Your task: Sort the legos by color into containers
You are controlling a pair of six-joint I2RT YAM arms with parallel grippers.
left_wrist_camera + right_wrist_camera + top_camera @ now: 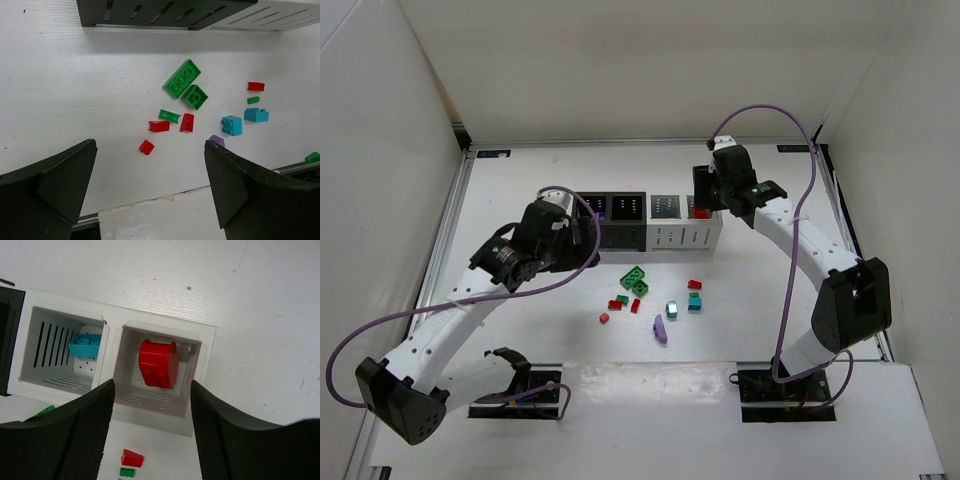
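The containers (650,222) stand in a row at mid-table, two black on the left, two white on the right. My right gripper (706,196) hangs open and empty above the rightmost white bin (200,357), which holds a large red brick (158,363). The neighbouring white bin (30,347) holds a teal brick (85,345). My left gripper (586,236) is open and empty beside the left black bin (150,12). Loose legos lie in front of the bins: two green bricks (182,79), red pieces (159,126), teal bricks (232,125) and a purple piece (216,140).
White walls enclose the table on three sides. A pale mat edge (150,202) runs along the near side by the arm bases. A small red brick (132,458) and a small green one (127,472) lie just in front of the rightmost bin.
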